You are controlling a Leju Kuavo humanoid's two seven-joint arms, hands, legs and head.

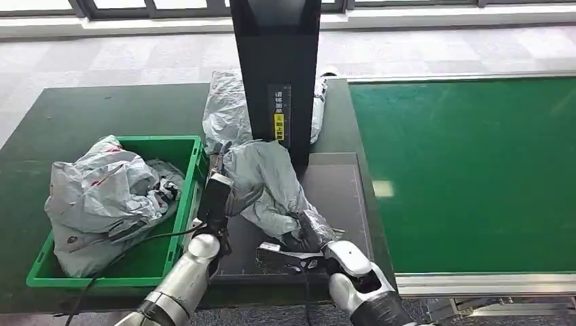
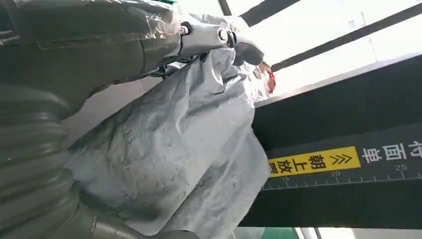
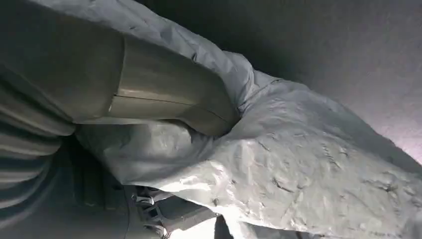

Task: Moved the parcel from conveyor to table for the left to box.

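From my feed both robot hands touch the grey parcel (image 1: 261,183) on the dark mat (image 1: 339,197): left robot hand (image 1: 219,187) open, right robot hand (image 1: 309,234) gripping, though its fingers look mostly buried.

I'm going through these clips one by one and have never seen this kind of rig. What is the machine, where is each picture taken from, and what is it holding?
This is a humanoid robot with two silver arms. The head view looks down from its body; the other two pictures come from cameras at its wrists, so they look turned.

Both hands are on one crumpled grey plastic parcel lying on a dark mat on the table: the left hand at one side, the right hand gripping the near end. The right wrist view shows its thumb pressed into the plastic.

A black scanner post stands behind. A green box to the left holds more parcels; the green conveyor lies to the right.
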